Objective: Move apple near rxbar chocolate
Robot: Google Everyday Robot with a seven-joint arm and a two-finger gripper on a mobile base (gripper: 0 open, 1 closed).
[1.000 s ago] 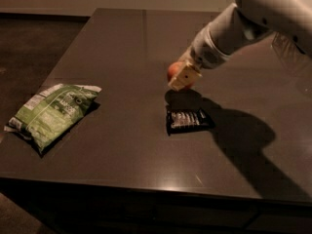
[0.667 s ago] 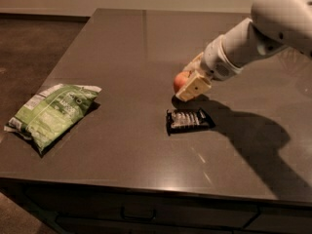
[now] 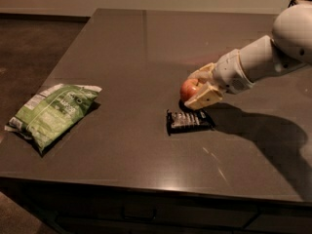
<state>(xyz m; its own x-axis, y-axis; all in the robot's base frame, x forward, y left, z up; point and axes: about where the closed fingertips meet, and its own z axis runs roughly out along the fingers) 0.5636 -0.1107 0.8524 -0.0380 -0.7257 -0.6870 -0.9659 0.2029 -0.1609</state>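
Note:
The apple [image 3: 188, 88], small and red-orange, is between the cream fingers [image 3: 204, 98] of my gripper [image 3: 197, 87], which is opening. It is low over the dark table [image 3: 146, 48], just behind the rxbar chocolate [image 3: 188, 121]. The bar is a flat black wrapper with white lettering, lying on the table in front of the apple. My white arm [image 3: 263, 57] reaches in from the right edge.
A green chip bag [image 3: 53, 112] lies on the left side of the table, near the front left edge. The arm casts a dark shadow [image 3: 273, 140] on the table at the right. Floor shows beyond the table's left edge.
My gripper has carried the apple down and to the right, toward the front, so it now sits right behind the rxbar chocolate. The bar and the chip bag have not moved.

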